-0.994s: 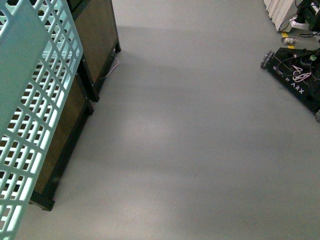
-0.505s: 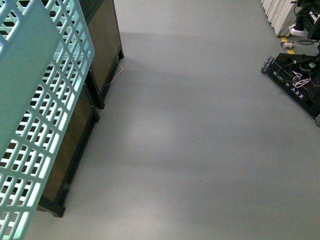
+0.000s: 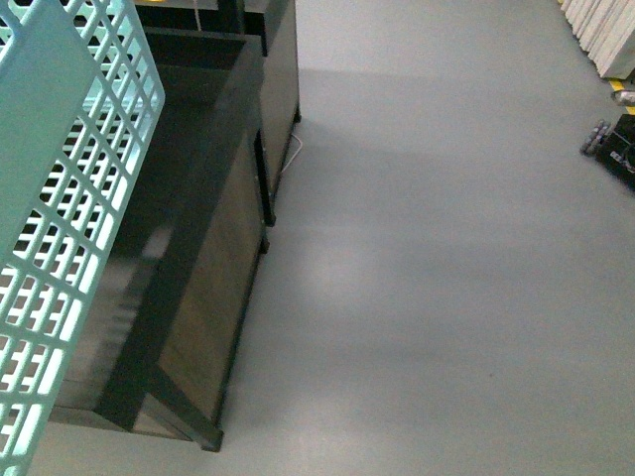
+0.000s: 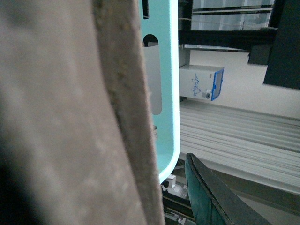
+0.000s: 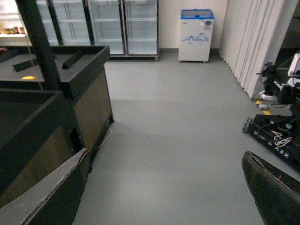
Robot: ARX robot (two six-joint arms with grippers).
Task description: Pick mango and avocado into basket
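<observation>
**Right pincer held open above a grey shop floor; teal basket held in the left pincer**

The right pincer [image 5: 165, 155] is seen from its own wrist. Its two dark fingers [image 5: 51, 197] are spread wide apart and nothing is held between them.

Beyond it, bare grey floor [image 5: 178, 140] is shown, with dark wooden display stands [image 5: 89, 101] along one side. A small yellow shape [image 5: 28, 77] lies on the farther stand and is too small to be named. Glass-door fridges [image 5: 108, 23] and a white chest freezer [image 5: 196, 35] with a blue lid stand at the far wall. A white slatted curtain [image 5: 248, 42] and a black wheeled robot base [image 5: 276, 136] are placed on the other side.

The left pincer [image 4: 174, 174] is shown only in part. One dark finger [image 4: 211, 197] is seen just beside the lit teal wall of the basket [image 4: 165, 70]. A blurred brown mass [image 4: 61, 117] fills the wall's other side. This pincer is clamped on the basket.

In the front view, the basket's slotted grid wall is seen tilted and close to the camera at the left edge, in front of the stands.
</observation>
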